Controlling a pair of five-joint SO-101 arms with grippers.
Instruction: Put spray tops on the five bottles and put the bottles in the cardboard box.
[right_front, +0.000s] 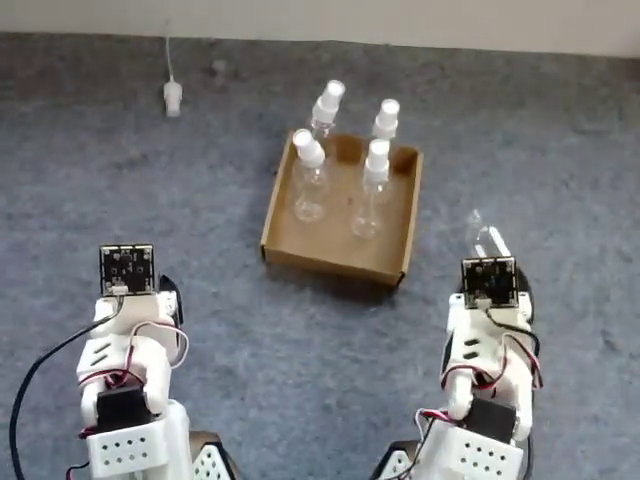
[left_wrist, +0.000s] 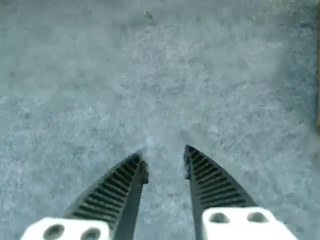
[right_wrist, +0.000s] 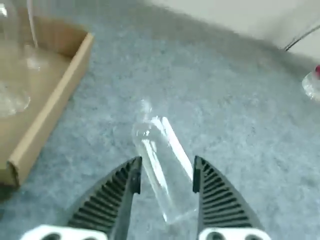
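A clear bottle (right_wrist: 162, 165) with no spray top lies on its side on the grey carpet, right of the cardboard box (right_front: 400, 215). My right gripper (right_wrist: 166, 167) hangs open just over it, one finger on each side, not closed on it. In the high view this bottle (right_front: 485, 238) pokes out ahead of my right arm (right_front: 490, 285). Two capped bottles (right_front: 309, 178) (right_front: 371, 190) stand in the box. Two more capped bottles (right_front: 327, 108) (right_front: 385, 118) stand at its far edge; inside or behind, I cannot tell. My left gripper (left_wrist: 165, 155) is open over bare carpet.
A loose spray top (right_front: 172, 95) with its thin tube lies on the carpet at the far left. The box's right wall (right_wrist: 50, 115) runs close beside the lying bottle. My left arm (right_front: 130, 275) sits at the near left, well away from the box.
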